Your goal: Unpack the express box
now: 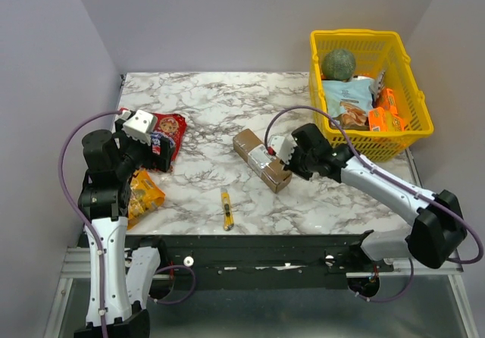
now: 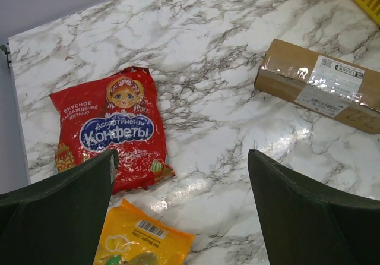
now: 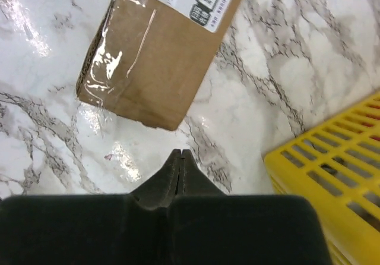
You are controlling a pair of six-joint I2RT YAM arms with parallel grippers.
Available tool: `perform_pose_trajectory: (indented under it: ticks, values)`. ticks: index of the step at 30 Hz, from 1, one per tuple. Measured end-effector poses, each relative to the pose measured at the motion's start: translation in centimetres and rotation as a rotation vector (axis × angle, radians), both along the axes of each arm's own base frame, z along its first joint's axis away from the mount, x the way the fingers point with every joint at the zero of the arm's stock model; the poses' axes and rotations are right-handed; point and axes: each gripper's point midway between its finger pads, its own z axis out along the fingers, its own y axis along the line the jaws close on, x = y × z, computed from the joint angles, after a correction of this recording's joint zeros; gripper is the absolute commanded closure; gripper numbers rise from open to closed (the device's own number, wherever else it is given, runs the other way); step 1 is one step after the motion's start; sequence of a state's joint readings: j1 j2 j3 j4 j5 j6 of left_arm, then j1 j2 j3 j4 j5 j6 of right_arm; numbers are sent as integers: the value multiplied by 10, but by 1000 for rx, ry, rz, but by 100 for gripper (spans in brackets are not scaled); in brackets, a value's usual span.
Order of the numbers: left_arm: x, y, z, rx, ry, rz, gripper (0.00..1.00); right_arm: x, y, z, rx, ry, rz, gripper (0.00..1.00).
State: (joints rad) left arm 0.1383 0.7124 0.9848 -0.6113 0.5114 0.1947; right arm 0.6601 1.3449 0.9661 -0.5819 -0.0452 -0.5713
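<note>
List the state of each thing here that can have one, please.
express box, closed, tape intact, lying on the table.
left gripper, open, empty.
right gripper, shut, empty.
yellow basket, upright, holding several items.
red snack bag, lying flat, looks sealed.
orange snack bag, lying flat.
yellow cutter, lying on the table; blade too small to judge.

The left gripper (image 2: 181, 158) gapes wide, while the right gripper (image 3: 180, 153) (arm reaching forward) is pinched closed.

Bright, even light, sharp focus, glare patches on the table (image 2: 285, 140).
</note>
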Motion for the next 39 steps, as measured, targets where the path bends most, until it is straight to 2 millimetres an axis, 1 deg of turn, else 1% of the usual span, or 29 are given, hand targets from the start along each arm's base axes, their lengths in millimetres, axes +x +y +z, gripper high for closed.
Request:
perform_pose_trajectory:
  ticks: [1, 3, 5, 7, 8, 10, 11, 12, 13, 14, 15, 16, 18, 19, 21, 22, 27, 29, 30, 31, 34, 39]
  values:
    - [-2, 0, -1, 1, 3, -1, 1, -1, -2, 8, 6, -5, -23, 62]
    - [-5, -1, -2, 3, 9, -3, 1, 0, -1, 30, 44, -15, -60, 53]
    - [-7, -1, -2, 5, 8, -4, 1, 3, 9, 59, 114, -25, -86, 52]
    - [-9, -1, -3, 5, 13, -4, 1, 7, 30, 89, 213, -30, -99, 46]
    - [-10, -1, -4, 3, 20, -4, 1, 8, 45, 102, 268, -25, -97, 44]
    - [-13, -1, -5, 2, 41, 1, 1, 5, 71, 106, 322, 12, -88, 38]
    - [-14, -1, -3, 3, 47, 4, 1, 0, 86, 101, 338, 48, -83, 37]
    - [-14, 2, 2, 7, 52, 17, 1, -6, 100, 93, 344, 93, -80, 34]
    - [-13, 5, 10, 14, 43, 32, 1, -14, 113, 80, 337, 147, -74, 33]
    - [-12, 9, 14, 22, 42, 56, 1, -25, 126, 66, 329, 206, -76, 32]
    - [-10, 12, 29, 28, 19, 75, 1, -35, 136, 51, 312, 262, -75, 31]
    - [-8, 15, 36, 33, 8, 90, 1, -46, 145, 36, 288, 312, -75, 31]
    - [-9, 20, 49, 44, 0, 124, 1, -66, 159, 10, 238, 391, -86, 31]
    - [-10, 22, 53, 48, -1, 134, 1, -72, 164, 0, 217, 419, -96, 30]
    - [-12, 27, 57, 61, -4, 161, 1, -83, 174, -13, 191, 466, -121, 26]
    - [-13, 30, 57, 70, -4, 178, 1, -84, 178, -16, 188, 479, -138, 25]
    - [-23, 40, 49, 101, 18, 231, 1, -84, 193, -31, 179, 520, -243, 23]
    - [-25, 41, 48, 106, 21, 238, 1, -89, 198, -38, 167, 537, -264, 21]
    - [-26, 42, 48, 108, 23, 241, 1, -94, 201, -43, 158, 546, -268, 16]
    - [-26, 42, 47, 109, 27, 243, 1, -99, 205, -47, 148, 553, -270, 15]
    - [-28, 42, 44, 110, 40, 244, 1, -107, 209, -62, 108, 564, -307, 16]
    - [-33, 42, 38, 111, 66, 241, 1, -113, 201, -83, 41, 568, -382, 21]
